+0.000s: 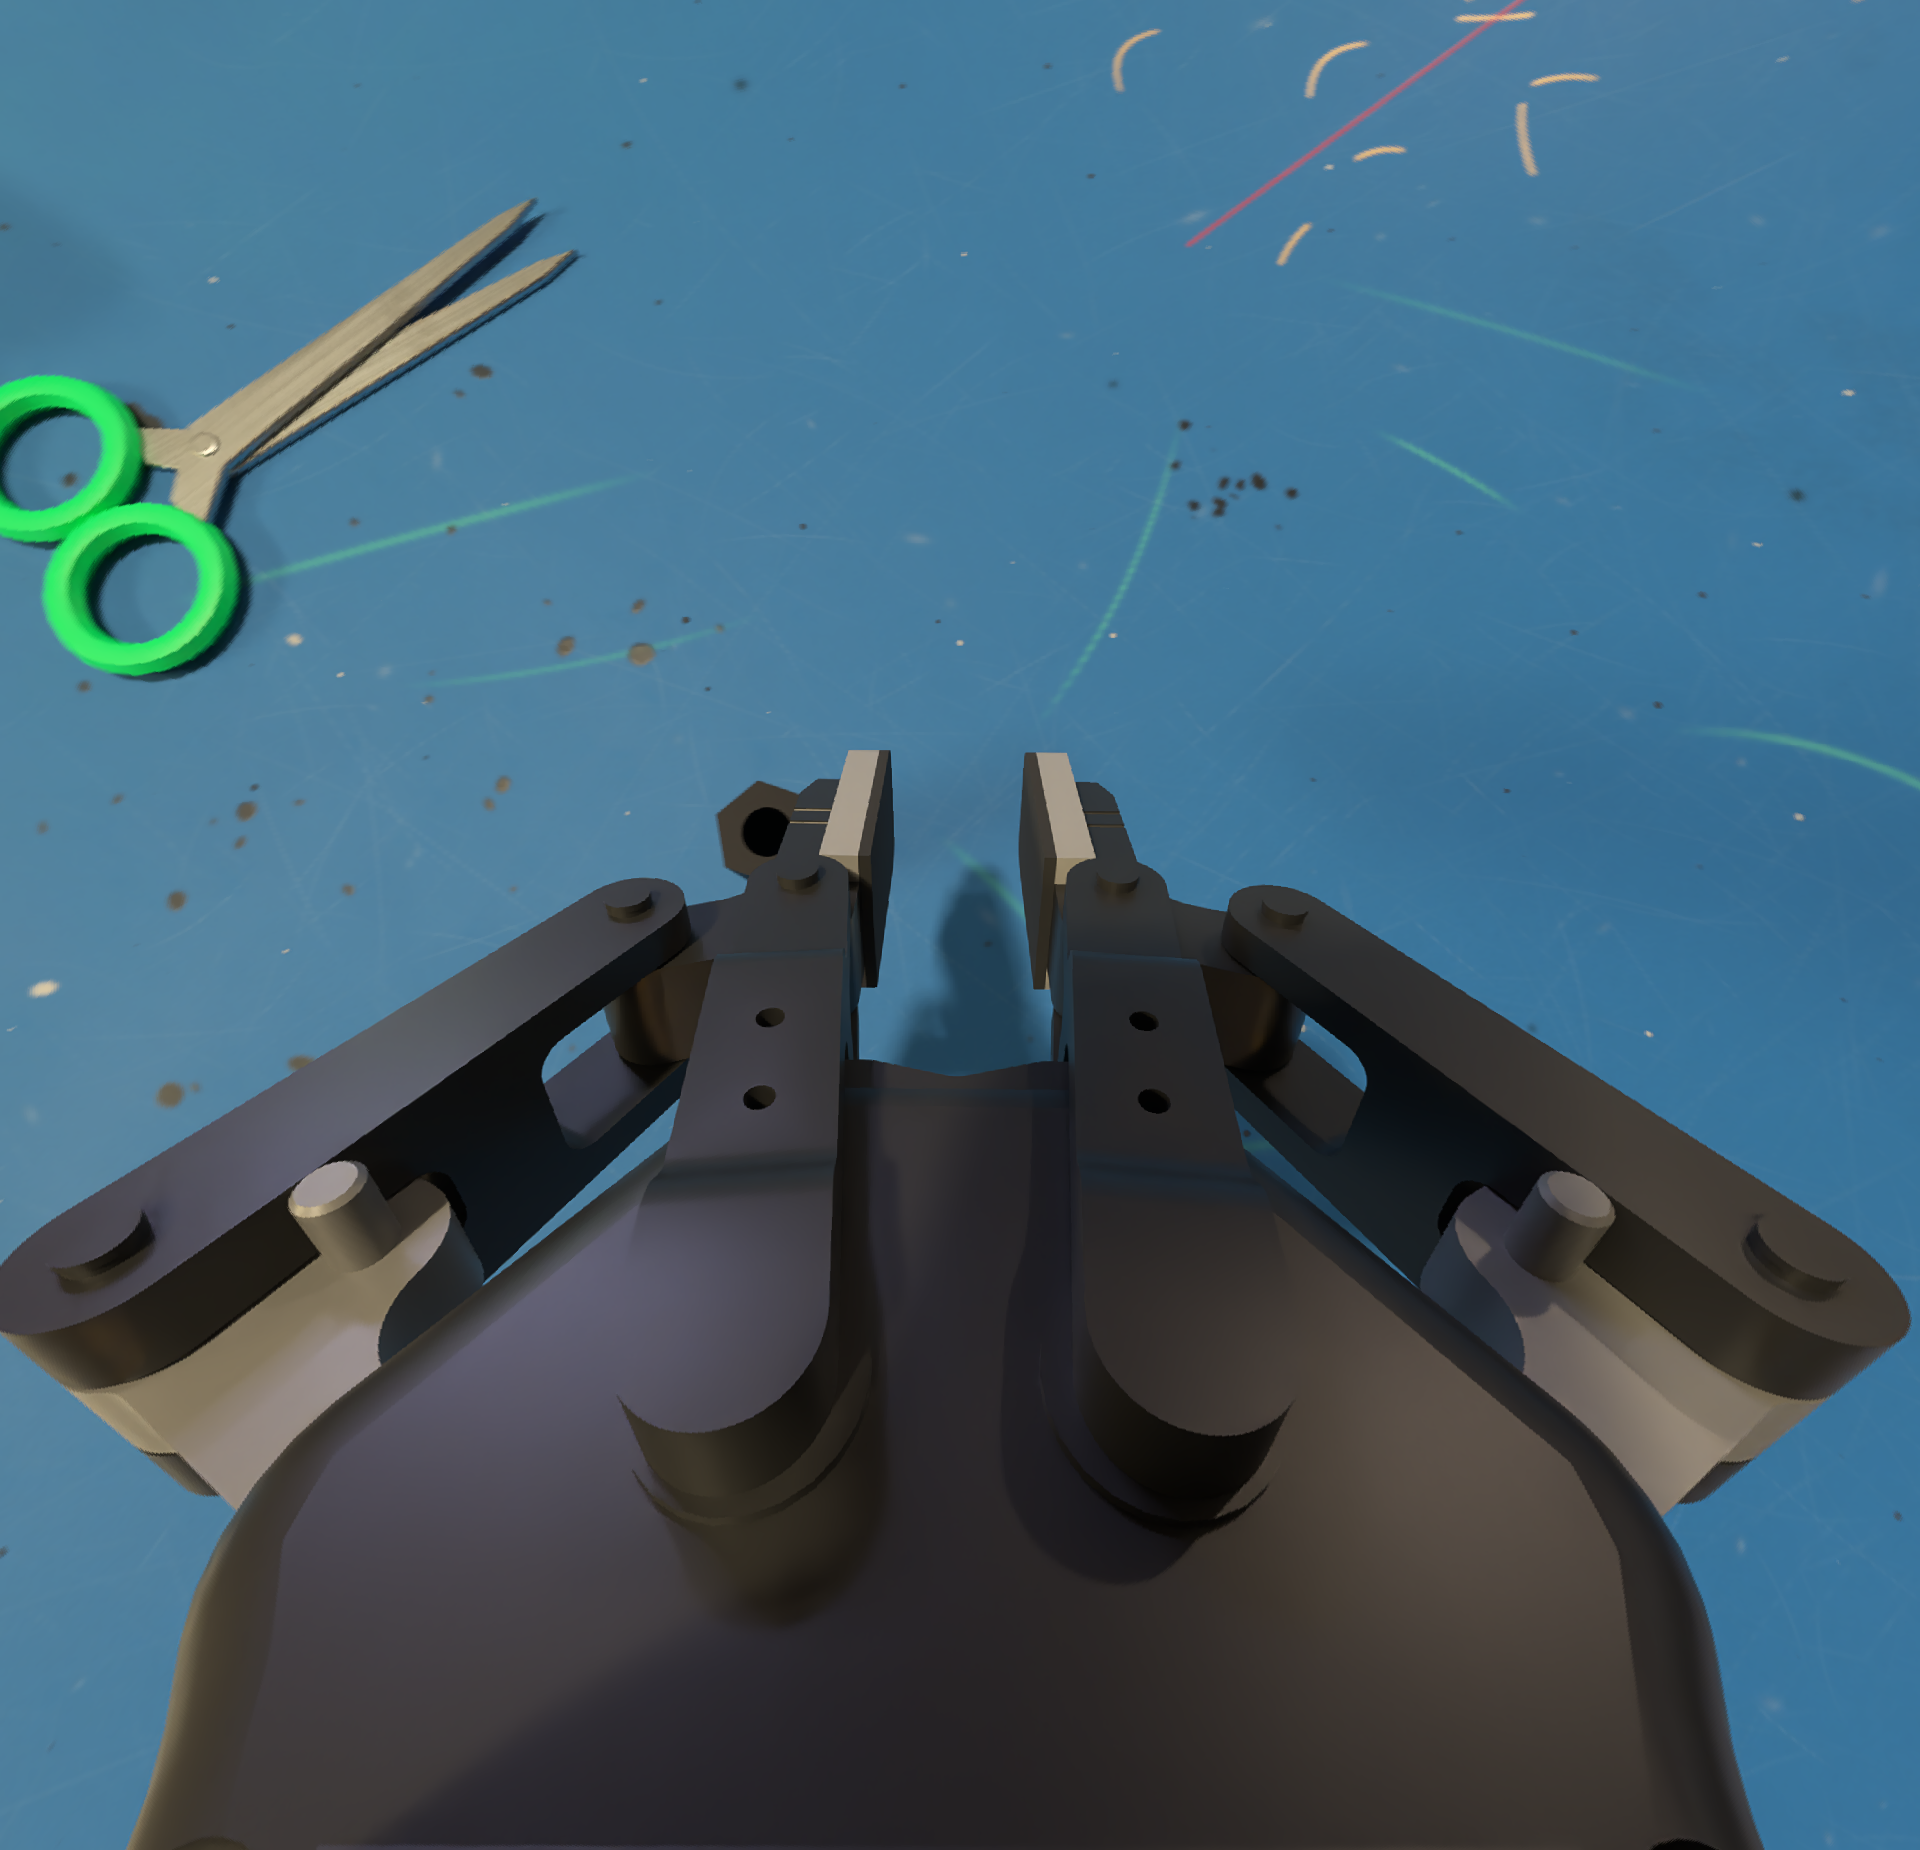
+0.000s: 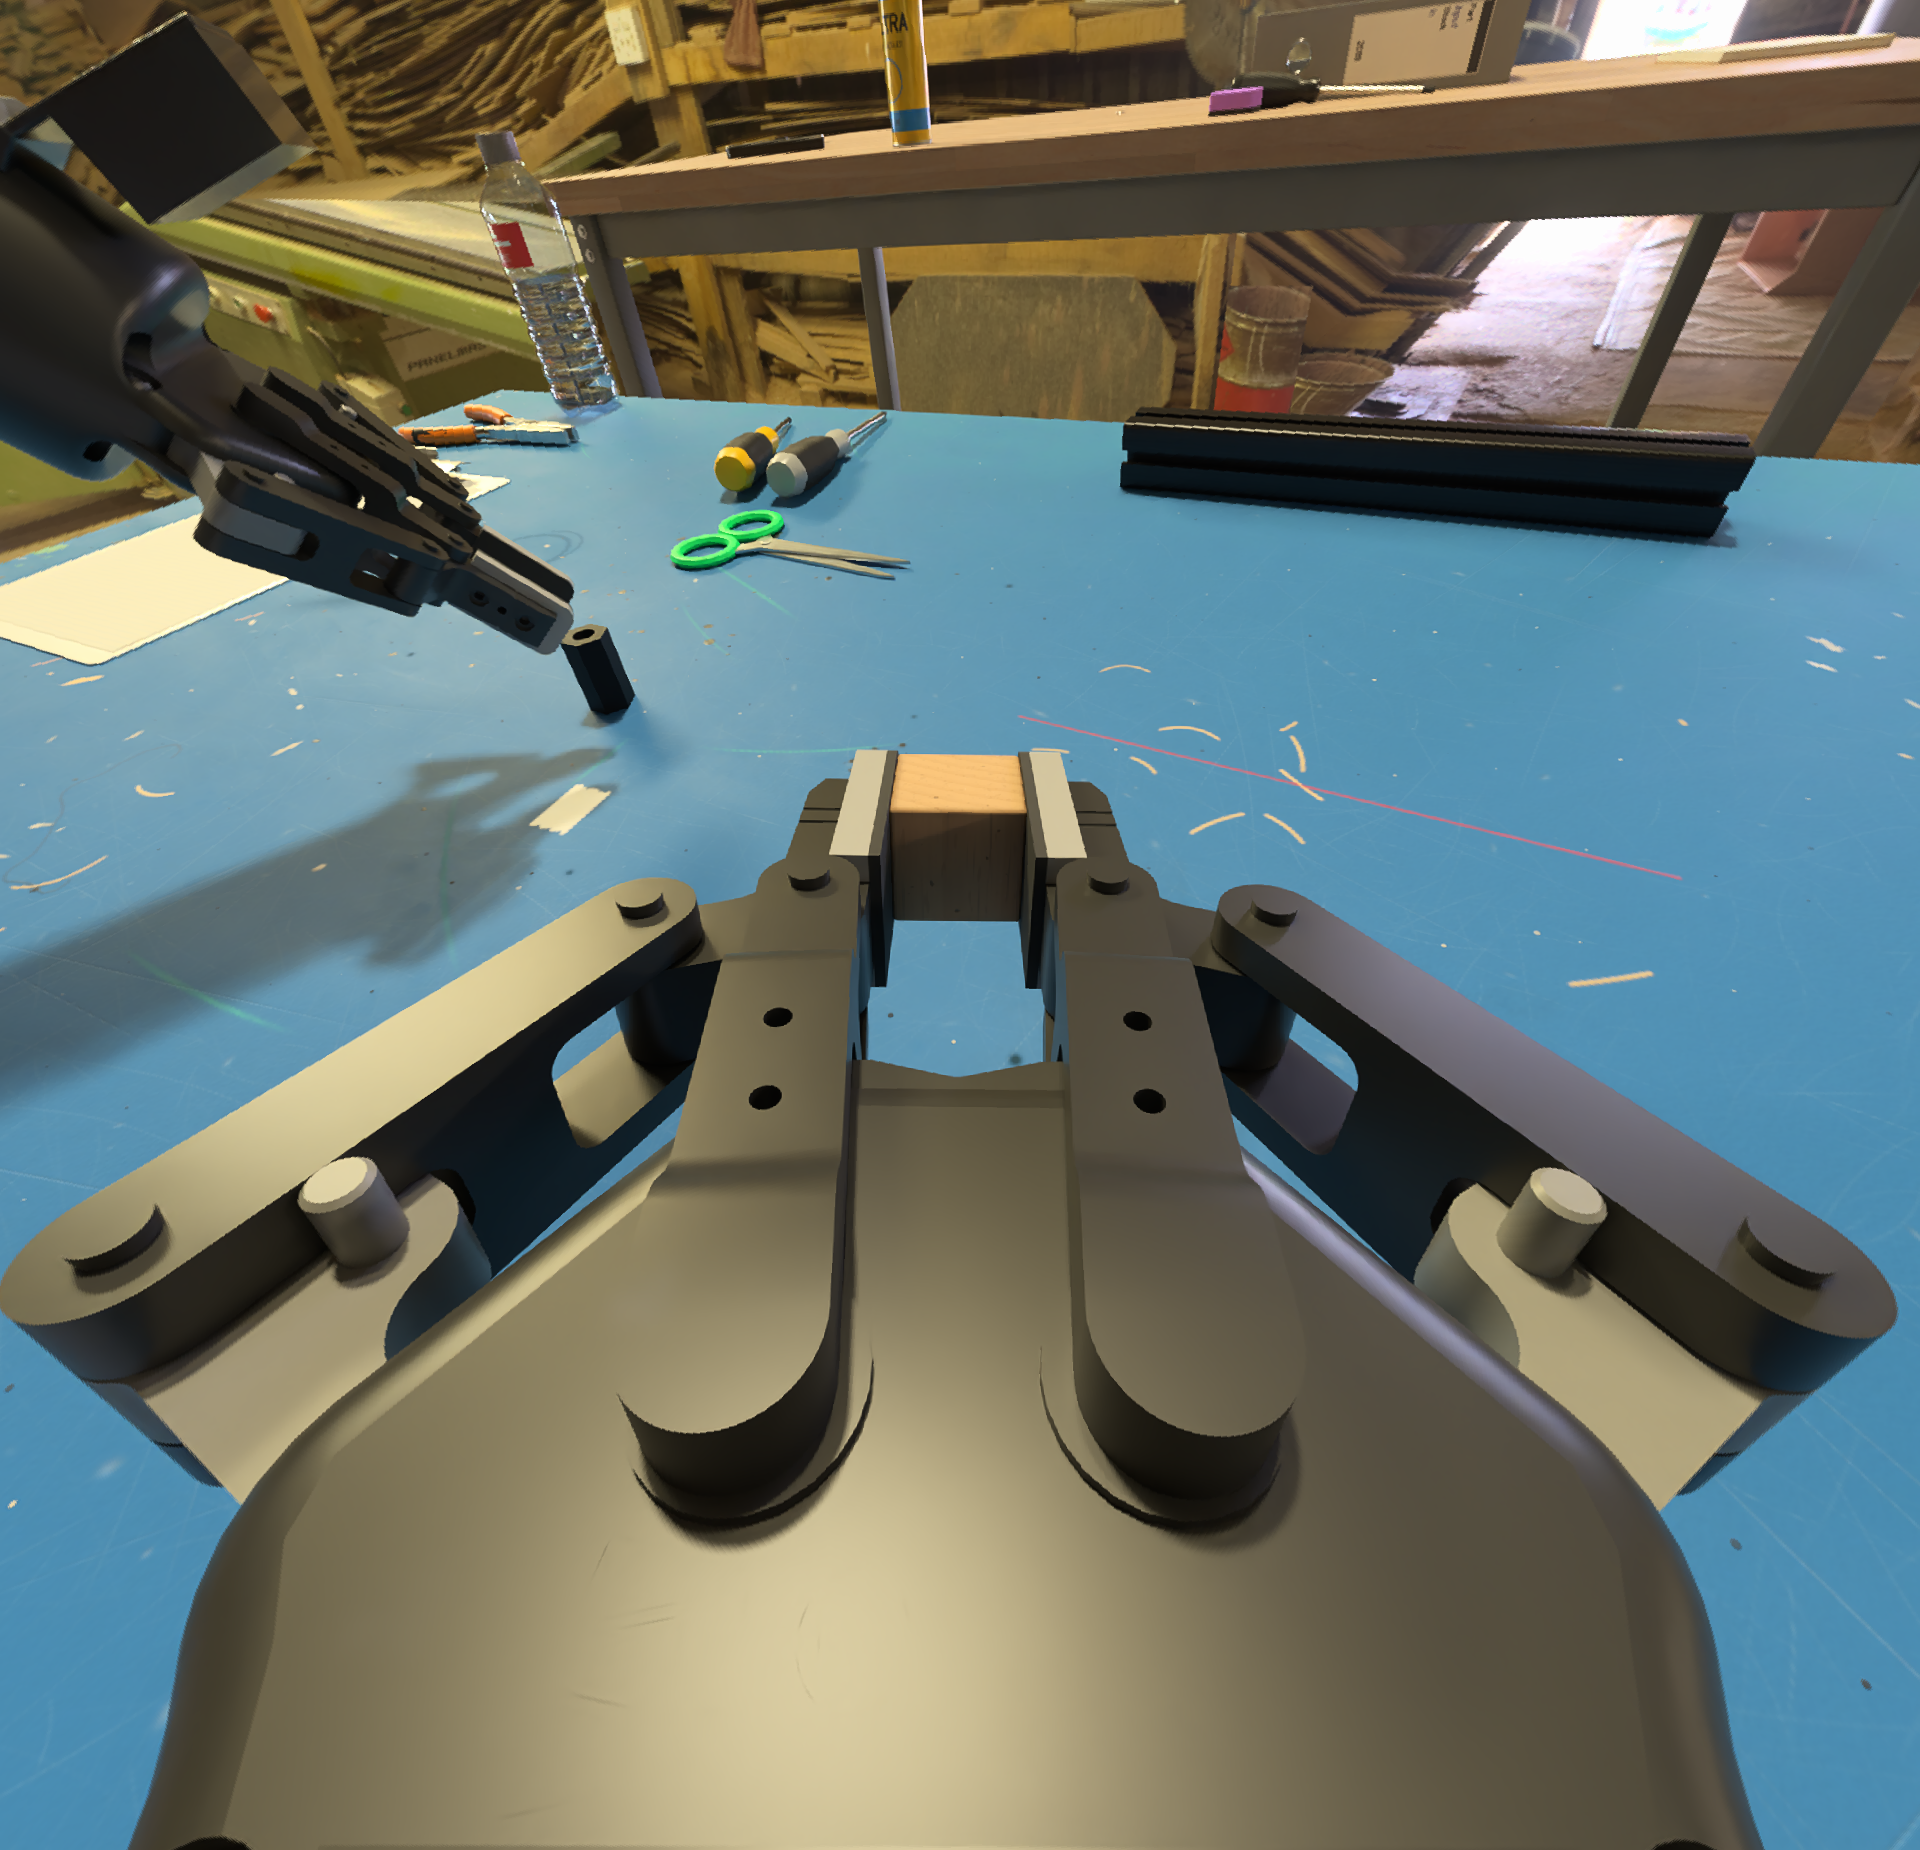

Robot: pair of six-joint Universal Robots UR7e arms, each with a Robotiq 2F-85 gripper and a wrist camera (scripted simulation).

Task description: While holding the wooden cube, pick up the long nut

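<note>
The long nut (image 2: 597,668) is a black hexagonal piece that stands upright on the blue table (image 2: 1351,969). My left gripper (image 1: 958,813) is partly open, with nothing between its pads. In the left wrist view the nut (image 1: 756,829) sits just outside the left finger, not between the jaws. In the right wrist view the left gripper (image 2: 545,621) reaches down from the left, its fingertips at the nut's top. My right gripper (image 2: 958,798) is shut on the wooden cube (image 2: 958,813) and holds it above the table.
Green-handled scissors (image 1: 156,512) lie to the left gripper's left and also show in the right wrist view (image 2: 769,543). Two screwdrivers (image 2: 774,455), pliers (image 2: 488,434), a water bottle (image 2: 545,283), a white sheet (image 2: 114,595) and a black metal profile (image 2: 1423,475) lie farther off.
</note>
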